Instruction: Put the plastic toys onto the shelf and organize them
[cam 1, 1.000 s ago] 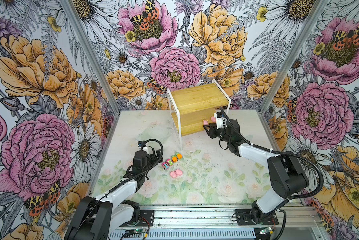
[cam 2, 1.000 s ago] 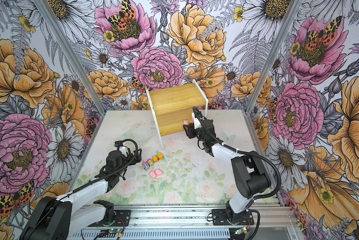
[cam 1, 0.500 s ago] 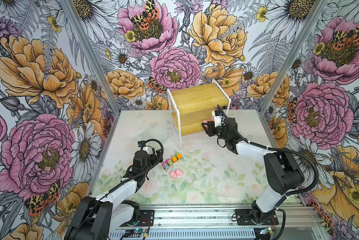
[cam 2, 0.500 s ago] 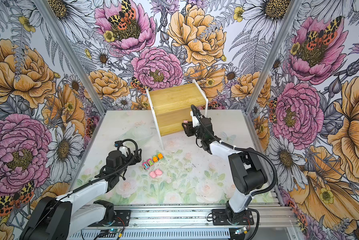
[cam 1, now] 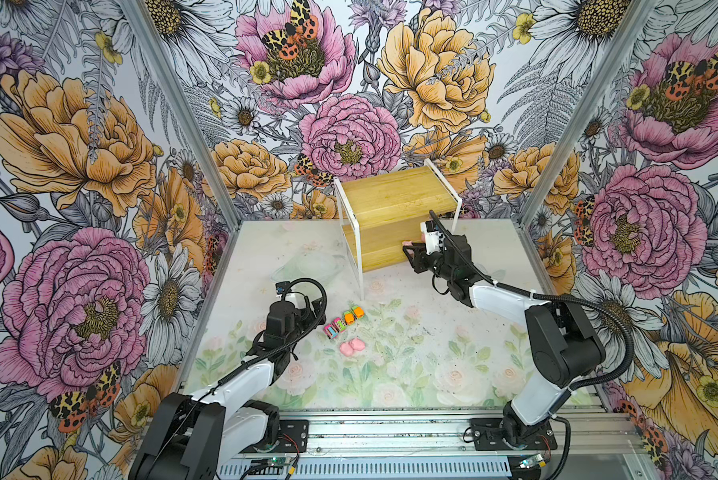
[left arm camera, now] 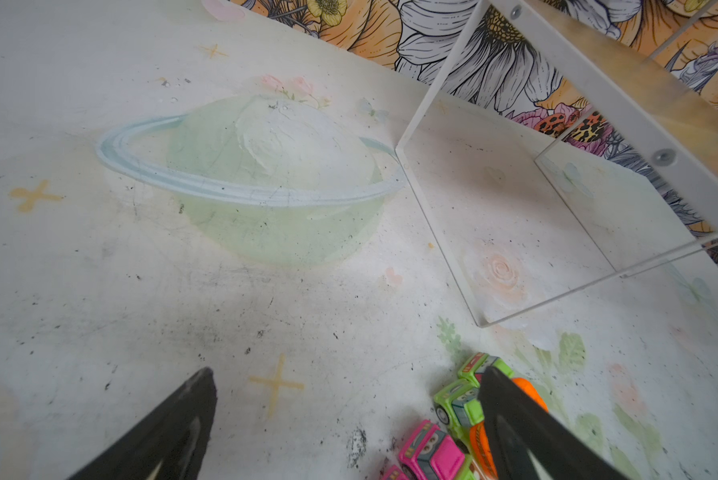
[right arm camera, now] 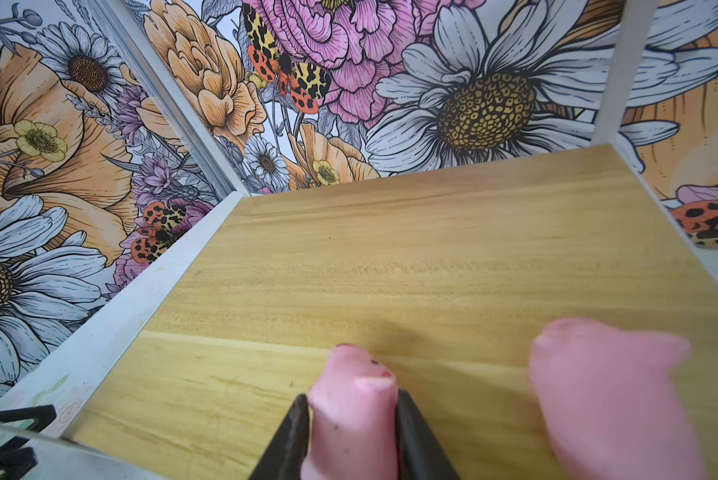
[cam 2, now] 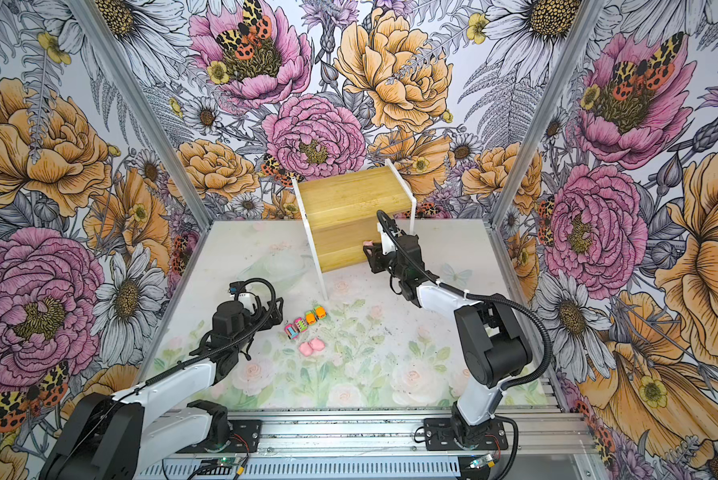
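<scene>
In both top views the shelf (cam 1: 390, 203) is seen upper centre, the right claw (cam 1: 410, 249) at its lower board. In the left wrist view the left claw (left arm camera: 347, 372) is held open beside the cars (left arm camera: 457, 405). In the right wrist view a pig (right arm camera: 351, 419) is gripped by the right claw over the shelf.

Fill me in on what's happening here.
The right tool is closed on a pink pig standing on the lower board of the shelf, beside a second pig. The left tool hangs open just above the table, next to four toy cars. Two more pigs lie nearby.
</scene>
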Tool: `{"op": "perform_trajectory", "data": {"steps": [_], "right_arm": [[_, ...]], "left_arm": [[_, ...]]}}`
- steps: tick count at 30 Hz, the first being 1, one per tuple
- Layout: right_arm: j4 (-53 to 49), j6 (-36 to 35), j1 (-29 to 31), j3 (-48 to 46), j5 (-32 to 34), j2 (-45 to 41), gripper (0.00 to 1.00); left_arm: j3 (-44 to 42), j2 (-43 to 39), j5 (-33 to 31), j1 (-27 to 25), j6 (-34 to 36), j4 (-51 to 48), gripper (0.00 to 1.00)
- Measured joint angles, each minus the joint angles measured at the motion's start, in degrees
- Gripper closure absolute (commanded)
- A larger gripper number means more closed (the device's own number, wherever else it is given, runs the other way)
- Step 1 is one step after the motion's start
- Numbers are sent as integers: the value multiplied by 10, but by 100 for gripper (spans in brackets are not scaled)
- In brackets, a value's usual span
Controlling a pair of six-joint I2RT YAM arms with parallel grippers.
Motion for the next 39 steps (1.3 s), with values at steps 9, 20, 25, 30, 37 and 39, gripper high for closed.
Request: {"op": "perform_trajectory", "data": {"steps": [9,20,25,30,37,39], "right_arm": [[-36,-61,46,14,60,0,68],[-43,-153,100,15,197,0,72],[-35,-180,110,11,237,0,74],[-8,-193,113,-21,250,-18,75],[3,-206,113,-95,190,-90,75],[3,-208,114,-123,161,-123,75]], "left_arm": [[0,0,0,0,0,0,1],[0,0,0,0,0,0,1],[0,0,0,0,0,0,1],[0,0,0,0,0,0,1],[0,0,0,0,0,0,1],[0,0,0,0,0,0,1]]}}
